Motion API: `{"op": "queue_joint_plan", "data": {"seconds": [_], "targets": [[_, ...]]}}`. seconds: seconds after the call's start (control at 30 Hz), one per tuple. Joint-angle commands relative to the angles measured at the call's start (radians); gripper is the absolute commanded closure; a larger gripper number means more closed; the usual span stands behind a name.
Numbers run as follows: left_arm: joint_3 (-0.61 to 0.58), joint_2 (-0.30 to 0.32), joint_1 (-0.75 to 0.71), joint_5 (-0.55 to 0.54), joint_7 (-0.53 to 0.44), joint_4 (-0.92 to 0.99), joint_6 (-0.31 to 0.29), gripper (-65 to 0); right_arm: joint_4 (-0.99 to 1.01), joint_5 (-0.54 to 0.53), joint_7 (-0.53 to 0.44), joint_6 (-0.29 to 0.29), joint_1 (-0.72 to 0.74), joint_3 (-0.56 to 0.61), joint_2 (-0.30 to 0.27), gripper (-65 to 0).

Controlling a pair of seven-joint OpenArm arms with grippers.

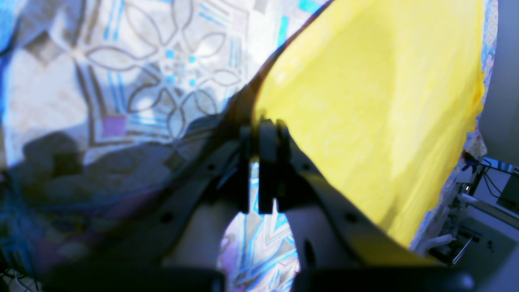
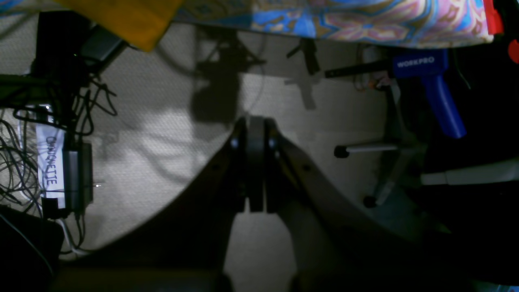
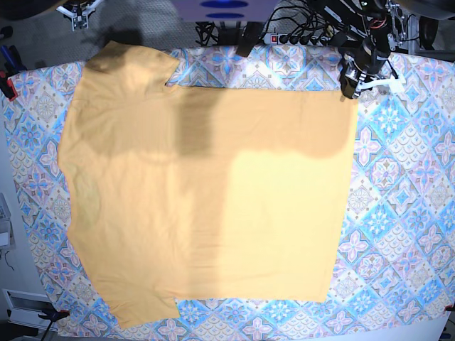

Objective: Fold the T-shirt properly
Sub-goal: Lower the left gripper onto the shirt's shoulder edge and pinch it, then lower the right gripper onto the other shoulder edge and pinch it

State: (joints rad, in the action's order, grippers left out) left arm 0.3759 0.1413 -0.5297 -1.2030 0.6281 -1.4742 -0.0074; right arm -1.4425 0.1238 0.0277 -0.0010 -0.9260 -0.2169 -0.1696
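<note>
T-shirt cloth lies spread flat over nearly the whole patterned tablecloth, its sleeves toward the left of the base view and its straight hem toward the right — no fold has been made yet, so by my reading almost all of the task is still ahead. Going left to right in the base view: the right gripper at the top left corner, then the wide yellow-orange body of the shirt, then the left gripper at the shirt's far right corner. Its wrist view adds what the base view cannot show — the left gripper has its jaws pressed together on the very edge of the T-shirt, pinching the cloth. The right wrist view shows the right gripper closed on nothing, hanging off the table over the floor and cables, with one corner of the T-shirt draping over the table edge.
</note>
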Motion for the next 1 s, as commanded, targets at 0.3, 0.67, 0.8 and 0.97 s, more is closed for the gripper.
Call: {"op": "queue_joint_plan", "data": {"seconds": [0.3, 0.67, 0.8, 0.97], "targets": [[0.005, 0.005, -0.011, 0.004, 0.045, -0.01, 0.004, 0.0, -0.079, 0.001, 0.001, -0.007, -0.043, -0.002, -0.009, -6.0], [0.001, 0.005, -0.011, 0.005, 0.045, -0.01, 0.004, 0.0, -0.07, 0.004, 0.2, -0.278, 0.058, 0.201, -0.067, -17.5], [0.002, 0.005, -0.011, 0.005, 0.045, -0.01, 0.004, 0.0, -0.07, 0.004, 0.278, -0.342, 0.12, 0.281, -0.084, -18.5], [0.004, 0.005, -0.011, 0.005, 0.045, -0.01, 0.004, 0.0, -0.068, 0.003, 0.306, -0.35, 0.172, 0.302, -0.086, -18.5]]}}
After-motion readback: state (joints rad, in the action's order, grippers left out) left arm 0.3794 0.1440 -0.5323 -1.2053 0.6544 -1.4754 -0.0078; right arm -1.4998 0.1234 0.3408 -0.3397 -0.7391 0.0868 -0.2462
